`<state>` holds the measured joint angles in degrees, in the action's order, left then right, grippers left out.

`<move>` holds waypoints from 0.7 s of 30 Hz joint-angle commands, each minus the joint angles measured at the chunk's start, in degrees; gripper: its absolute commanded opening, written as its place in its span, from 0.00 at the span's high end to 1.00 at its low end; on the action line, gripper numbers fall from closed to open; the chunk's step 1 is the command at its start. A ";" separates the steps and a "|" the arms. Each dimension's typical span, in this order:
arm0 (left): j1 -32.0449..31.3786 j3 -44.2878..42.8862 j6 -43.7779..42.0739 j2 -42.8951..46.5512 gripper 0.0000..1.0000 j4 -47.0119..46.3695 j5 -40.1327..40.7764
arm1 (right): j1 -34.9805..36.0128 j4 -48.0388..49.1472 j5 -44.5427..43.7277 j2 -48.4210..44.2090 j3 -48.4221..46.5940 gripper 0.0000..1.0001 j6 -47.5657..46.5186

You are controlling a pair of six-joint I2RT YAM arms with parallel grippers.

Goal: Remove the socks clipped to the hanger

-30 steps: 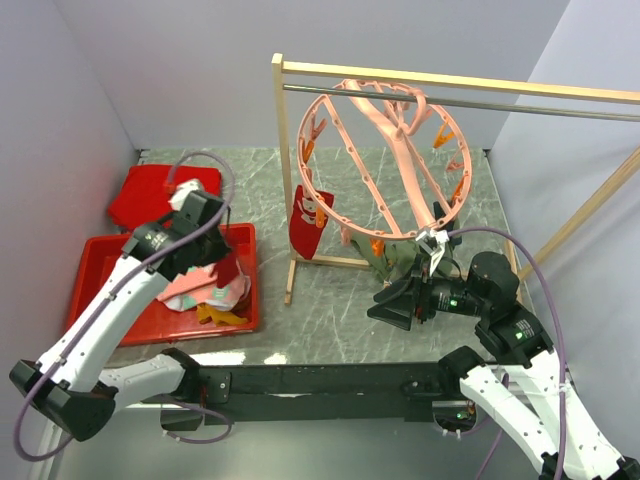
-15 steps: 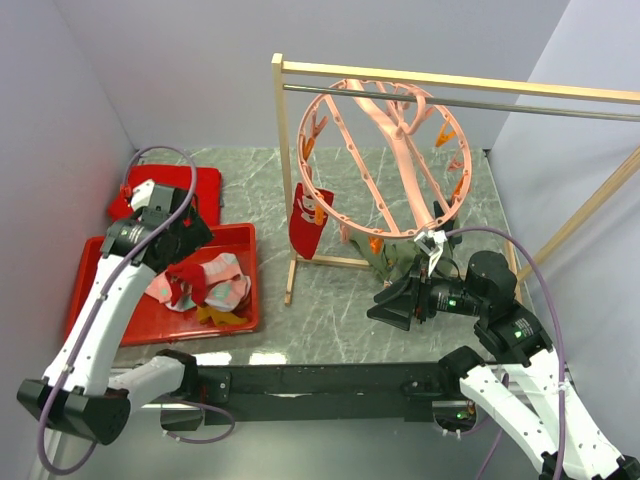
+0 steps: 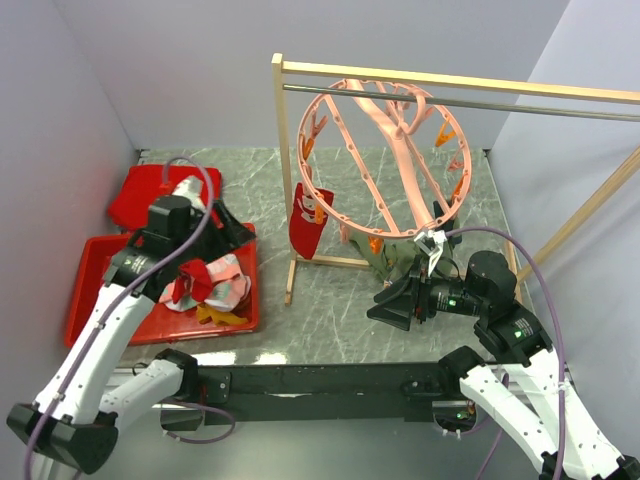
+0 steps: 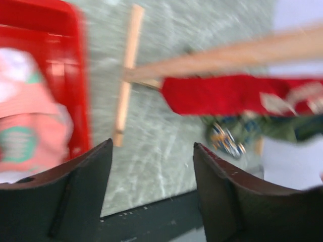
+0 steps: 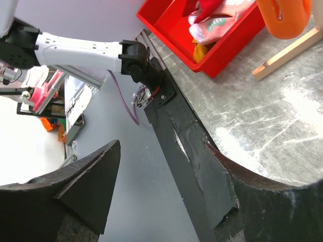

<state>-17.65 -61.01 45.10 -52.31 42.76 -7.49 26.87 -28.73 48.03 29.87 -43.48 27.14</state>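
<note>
We see the hanger point(image 3: 385, 160), a salmon-pink plastic wheel with crossbars and small orange clips, hooked on the metal rail point(image 3: 520, 103) of a wooden rack point(image 3: 283, 150) toward the far edge of the grey-veined table point(image 3: 330, 320). At its lower rim hang a red sock point(image 3: 305, 228) on the left and a dark olive sock point(image 3: 392, 262) lower right. More socks point(image 3: 212, 282), soft pink with teal marks, red and mustard, lie heaped in a glossy red tray point(image 3: 90, 300) by the table's left edge, with a flat red lid point(image 3: 135, 195) behind it. The left gripper point(image 3: 232, 225) hovers over the tray's far right corner, jaws apart and empty. The right gripper point(image 3: 385, 303), likewise spread and empty, sits just beside the dark olive sock.

Glossy plastic hanger point(image 3: 400, 157), soft cloth socks point(image 3: 225, 281), wooden rack point(image 3: 284, 150), marbled matt table point(image 3: 330, 312)
</note>
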 commanded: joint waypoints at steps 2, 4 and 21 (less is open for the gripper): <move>-11.33 -0.33 -0.80 -4.26 0.22 -10.59 -5.01 | 0.46 0.96 -0.04 0.10 -0.81 0.30 0.02; -16.17 -1.30 0.59 -6.56 0.17 -10.68 -3.95 | 0.37 0.96 0.05 0.37 -1.08 0.30 -0.06; -28.82 3.02 -1.68 -9.47 0.13 -20.71 18.27 | 0.37 -0.98 -0.57 0.28 -2.40 0.29 -1.30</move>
<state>-40.14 -51.51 50.46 -60.34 21.63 -4.01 26.87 -29.78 47.75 30.09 -44.03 26.06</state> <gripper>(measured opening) 0.884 0.703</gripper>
